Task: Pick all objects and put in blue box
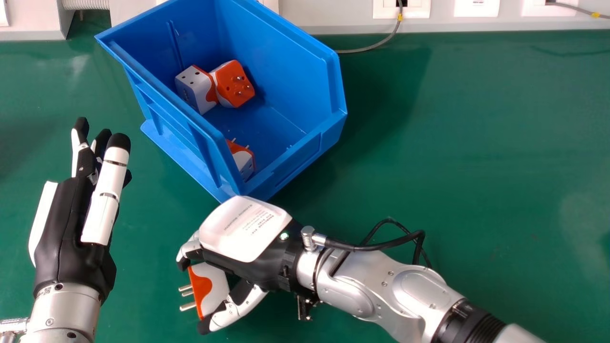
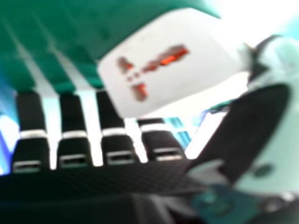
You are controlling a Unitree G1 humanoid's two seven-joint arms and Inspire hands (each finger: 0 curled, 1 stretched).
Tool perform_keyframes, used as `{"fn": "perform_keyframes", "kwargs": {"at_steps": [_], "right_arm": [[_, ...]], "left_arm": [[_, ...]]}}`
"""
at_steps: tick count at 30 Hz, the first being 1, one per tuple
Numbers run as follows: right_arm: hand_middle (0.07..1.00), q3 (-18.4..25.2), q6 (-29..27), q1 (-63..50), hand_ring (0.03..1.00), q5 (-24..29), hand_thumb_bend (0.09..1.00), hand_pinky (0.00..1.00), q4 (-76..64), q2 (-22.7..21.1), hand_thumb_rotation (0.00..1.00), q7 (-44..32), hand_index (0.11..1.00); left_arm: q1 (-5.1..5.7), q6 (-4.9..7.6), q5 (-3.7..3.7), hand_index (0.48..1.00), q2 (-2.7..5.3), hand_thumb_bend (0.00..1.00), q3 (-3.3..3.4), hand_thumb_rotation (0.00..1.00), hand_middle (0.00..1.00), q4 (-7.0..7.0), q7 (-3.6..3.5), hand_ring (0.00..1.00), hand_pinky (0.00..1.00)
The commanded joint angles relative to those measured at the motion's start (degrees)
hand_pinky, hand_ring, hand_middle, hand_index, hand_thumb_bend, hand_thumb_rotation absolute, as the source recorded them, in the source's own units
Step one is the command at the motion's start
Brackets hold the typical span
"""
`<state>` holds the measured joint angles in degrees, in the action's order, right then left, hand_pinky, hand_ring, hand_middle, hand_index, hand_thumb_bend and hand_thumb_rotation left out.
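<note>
Head view: right robot hand (image 1: 248,233) curled round a white-and-orange plug adapter (image 1: 217,286), thumb on one side, fingers on the other. Adapter is outside the blue box (image 1: 290,71), nearer the robot than its near corner; can't tell if it touches the tabletop (image 1: 476,166). Metal pins point left, away from the right arm. Right hand view gives the opposite face: white, rounded corners, dark socket slots with orange inside, next to the thumb.

Inside box, head view: two adapters touching each other, one with grey-white holed face (image 1: 190,85) toward the box's left wall, one with orange pinned face (image 1: 233,83). Third adapter (image 1: 244,159) by the near corner, partly hidden by the left wall.

Box is open-topped, set at an angle; back of right robot hand overlaps its near corner in view. Left robot hand (image 1: 71,224) left of box, fingers straight, holding nothing, strip of tabletop between. Narrow gap between left robot hand and held pins. Widest room is right of box. Grey cable (image 1: 376,46) at far edge.
</note>
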<state>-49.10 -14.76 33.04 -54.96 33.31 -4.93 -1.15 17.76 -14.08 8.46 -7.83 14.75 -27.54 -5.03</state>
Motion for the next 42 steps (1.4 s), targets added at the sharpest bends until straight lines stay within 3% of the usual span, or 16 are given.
{"fn": "perform_keyframes", "kwargs": {"at_steps": [1,6,12,17,27,33,42], "right_arm": [[0.607,-0.8,0.1,-1.5,0.539,-0.5,0.467,0.43,1.1,-0.5,0.26,-0.2,0.588],[0.498,-1.5,1.1,-2.0,0.372,-2.1,0.488,0.29,0.7,-1.0,0.13,3.2,0.545],[0.481,-1.9,0.1,-1.8,0.207,-2.2,0.509,0.15,1.9,-0.9,0.05,5.9,0.505],[0.476,-1.5,-0.5,-1.7,0.148,-1.6,0.517,0.1,1.9,-1.0,0.03,5.8,0.49],[0.472,-0.7,-0.6,-2.1,0.118,-0.2,0.522,0.07,1.3,-1.2,0.01,5.6,0.481],[0.424,-0.3,0.1,-2.3,0.141,0.3,0.517,0.09,0.0,-1.4,0.0,4.4,0.502],[0.455,1.8,2.1,-5.2,0.124,1.7,0.523,0.08,-6.7,-2.6,0.0,2.1,0.486]], "left_arm": [[-0.07,0.29,-0.5,1.0,-0.76,0.4,0.06,0.83,1.0,-1.61,0.01,1.0,0.95],[-0.03,0.05,-0.51,1.0,-0.72,0.4,0.1,0.84,1.0,-1.8,0.12,1.0,0.95],[0.26,0.11,-0.34,1.0,-0.73,0.4,0.24,0.84,1.0,-2.12,-0.1,1.0,0.95],[0.27,0.37,-0.35,1.0,-0.73,0.4,0.27,0.84,1.0,-2.04,-0.2,1.0,0.95],[0.46,0.35,-0.53,1.0,-0.85,0.4,0.14,0.84,1.0,-2.16,-0.3,1.0,0.95],[0.23,0.33,-0.37,1.0,-1.12,0.4,0.29,0.84,1.0,-1.91,-0.49,1.0,0.95],[0.36,0.4,-0.48,1.0,-1.25,0.4,0.13,0.84,1.0,-1.97,-0.52,1.0,0.95]]}}
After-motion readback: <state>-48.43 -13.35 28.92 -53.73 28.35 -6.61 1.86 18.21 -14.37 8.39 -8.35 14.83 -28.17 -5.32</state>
